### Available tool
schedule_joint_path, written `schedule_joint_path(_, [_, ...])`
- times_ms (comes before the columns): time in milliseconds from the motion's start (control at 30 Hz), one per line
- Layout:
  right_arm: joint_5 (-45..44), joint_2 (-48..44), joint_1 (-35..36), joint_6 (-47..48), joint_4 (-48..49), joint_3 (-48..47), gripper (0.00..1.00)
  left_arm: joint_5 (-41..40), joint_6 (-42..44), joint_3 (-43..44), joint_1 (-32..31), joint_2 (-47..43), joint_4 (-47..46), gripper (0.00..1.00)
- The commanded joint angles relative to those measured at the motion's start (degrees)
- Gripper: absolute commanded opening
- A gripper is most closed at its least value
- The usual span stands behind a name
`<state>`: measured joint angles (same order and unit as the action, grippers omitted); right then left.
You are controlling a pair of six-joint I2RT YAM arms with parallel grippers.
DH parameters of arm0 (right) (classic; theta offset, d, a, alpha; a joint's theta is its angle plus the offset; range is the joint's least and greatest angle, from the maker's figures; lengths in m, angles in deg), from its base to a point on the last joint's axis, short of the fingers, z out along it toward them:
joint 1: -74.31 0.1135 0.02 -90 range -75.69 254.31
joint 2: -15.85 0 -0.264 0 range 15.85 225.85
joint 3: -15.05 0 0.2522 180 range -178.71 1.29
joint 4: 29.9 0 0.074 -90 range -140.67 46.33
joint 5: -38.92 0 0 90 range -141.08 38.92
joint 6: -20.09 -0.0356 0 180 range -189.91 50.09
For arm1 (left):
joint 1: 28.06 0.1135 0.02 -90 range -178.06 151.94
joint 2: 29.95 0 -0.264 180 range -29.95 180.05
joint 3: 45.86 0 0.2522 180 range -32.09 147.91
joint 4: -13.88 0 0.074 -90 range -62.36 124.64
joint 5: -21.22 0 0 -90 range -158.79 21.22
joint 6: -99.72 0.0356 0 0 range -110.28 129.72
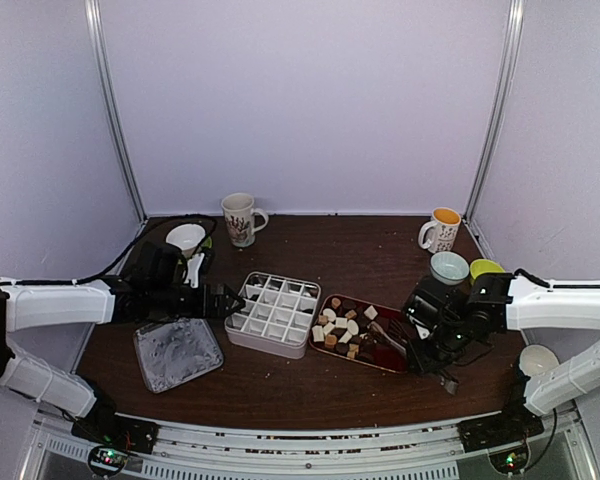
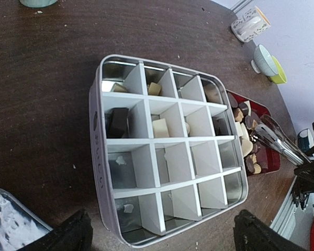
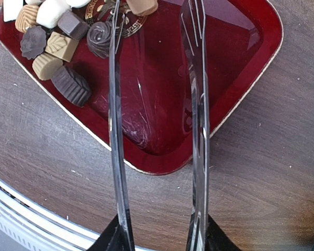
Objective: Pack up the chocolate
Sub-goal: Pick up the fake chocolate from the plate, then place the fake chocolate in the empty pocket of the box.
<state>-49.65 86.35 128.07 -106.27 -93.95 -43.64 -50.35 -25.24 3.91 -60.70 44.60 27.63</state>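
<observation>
The metal tongs [image 3: 116, 157] are clamped at their handle end in the right gripper [image 3: 162, 238], prongs apart above the bare right end of the red tray [image 3: 162, 78] in the middle of the desk [image 1: 310, 390]. Most chocolate [image 3: 52, 42] is heaped at that tray's left end. A few pieces lie in the divided tin [image 2: 99, 157], at whose left edge the left gripper [image 1: 232, 300] gapes wide, empty.

free: table [image 1: 280, 390] is lying bare at 6 o'clock of the divided tin [image 1: 273, 313] | blocked: red tray [image 1: 385, 353] is sitting just beside at 3 o'clock, lid [image 1: 177, 353] is lying at 8 o'clock
</observation>
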Motion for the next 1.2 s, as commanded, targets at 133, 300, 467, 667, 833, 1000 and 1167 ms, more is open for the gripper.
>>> schedule_joint_path(133, [-0.5, 0.0, -1.0, 1.6, 1.1, -1.0, 0.42, -2.4, 2.0, 1.1, -0.3, -2.8, 0.9, 0.97])
schedule_joint_path(300, [-1.0, 3.5, -1.1, 3.8, 1.4, -2.5, 0.40, -2.1, 2.2, 1.5, -0.2, -2.3, 1.4, 0.97])
schedule_joint_path(467, [-1.8, 4.0, -1.1, 4.4, 0.9, -3.8, 0.31, -2.4, 2.2, 1.2, -0.2, -2.8, 1.5, 0.97])
schedule_joint_path(667, [-3.4, 1.1, -1.1, 5.4, -0.7, -6.3, 0.23, -3.2, 3.1, 1.6, -0.3, -3.7, 2.7, 0.97])
schedule_joint_path(833, [-1.1, -1.9, -0.8, 7.4, -0.5, -8.3, 0.24, -3.9, 3.8, 2.4, -0.3, -4.2, 3.7, 0.97])
schedule_joint_path(1000, [4.1, -2.0, 1.0, 9.6, 3.8, -10.6, 0.23, -3.5, 3.8, 2.5, -0.3, -3.9, 3.3, 0.97])
schedule_joint_path(1167, [5.9, 2.3, 4.6, 12.1, 6.0, -15.4, 0.23, -3.5, 3.9, 2.3, -0.3, -4.3, 3.6, 0.97])
